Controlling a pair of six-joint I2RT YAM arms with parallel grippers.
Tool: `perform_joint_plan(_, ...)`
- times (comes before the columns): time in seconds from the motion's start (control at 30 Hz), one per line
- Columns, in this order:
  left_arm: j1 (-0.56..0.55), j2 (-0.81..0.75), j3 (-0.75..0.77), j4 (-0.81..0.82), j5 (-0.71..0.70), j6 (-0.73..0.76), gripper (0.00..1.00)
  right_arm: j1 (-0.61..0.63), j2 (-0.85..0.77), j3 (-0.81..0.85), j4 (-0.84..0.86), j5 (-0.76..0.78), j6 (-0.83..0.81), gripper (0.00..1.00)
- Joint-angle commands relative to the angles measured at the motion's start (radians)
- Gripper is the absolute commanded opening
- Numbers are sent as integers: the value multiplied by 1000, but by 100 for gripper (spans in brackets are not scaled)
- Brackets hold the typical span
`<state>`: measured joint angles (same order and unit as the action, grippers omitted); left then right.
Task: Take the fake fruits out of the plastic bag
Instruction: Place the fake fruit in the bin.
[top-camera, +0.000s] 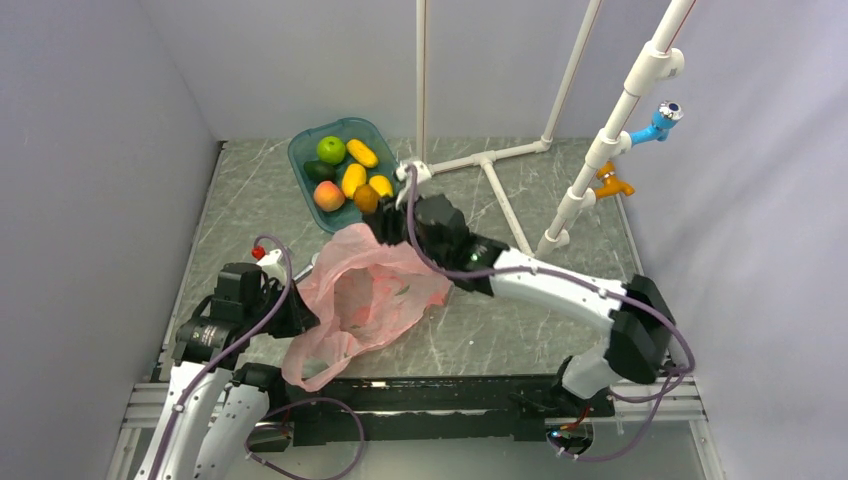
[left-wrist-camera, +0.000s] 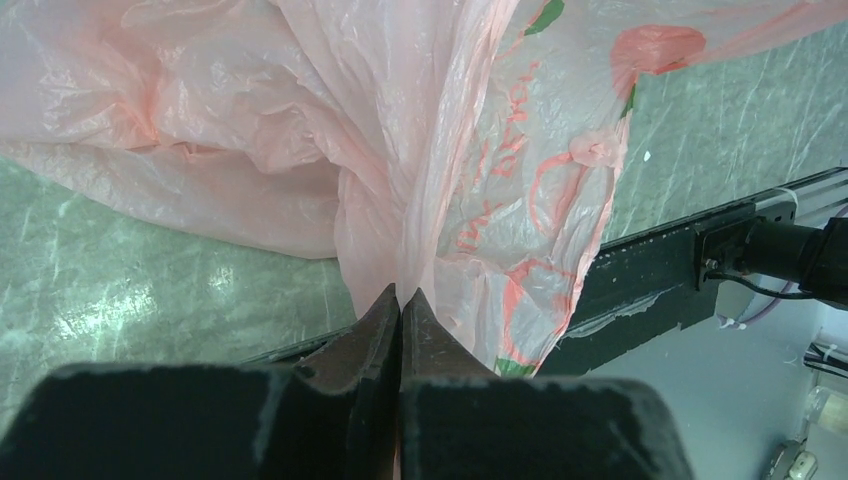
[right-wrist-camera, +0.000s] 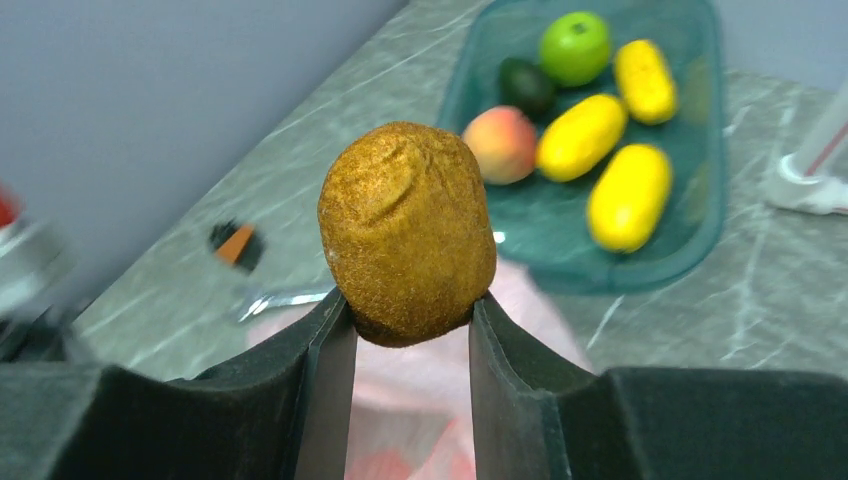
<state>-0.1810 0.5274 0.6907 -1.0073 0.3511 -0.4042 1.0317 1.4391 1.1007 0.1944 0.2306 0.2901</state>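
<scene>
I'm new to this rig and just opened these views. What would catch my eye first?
First, the rough brown fruit pinched in the right hand, held in the air close to the teal tray of bright fruits at the table's far left. Next, the crinkled pink bag spread mid-table below that fruit, with a fold of it clamped in the shut left hand.
</scene>
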Motion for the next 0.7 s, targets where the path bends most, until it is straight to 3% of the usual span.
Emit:
perform_joint_plan(0.0, 20, 11, 0, 31, 44, 31, 8, -110, 186, 203, -147, 47, -17, 0)
perform_joint_plan(0.27, 51, 39, -2, 39, 87, 58, 9, -189, 679, 708, -315, 144, -82, 0)
perform_joint_plan(0.4, 66, 49, -3, 39, 107, 69, 10, -208, 818, 872, -386, 115, -91, 1)
perform_joint_plan(0.5, 73, 54, -3, 41, 116, 75, 10, -214, 865, 927, -393, 106, -116, 18)
perform_joint_plan(0.57, 74, 56, -3, 42, 118, 79, 10, -215, 884, 961, -424, 110, -120, 35)
perform_joint_plan(0.6, 74, 56, -4, 43, 118, 79, 10, -215, 886, 965, -431, 110, -117, 50)
perform_joint_plan(0.67, 74, 58, -11, 56, 134, 78, 15, -215, 873, 954, -432, 98, -116, 70)
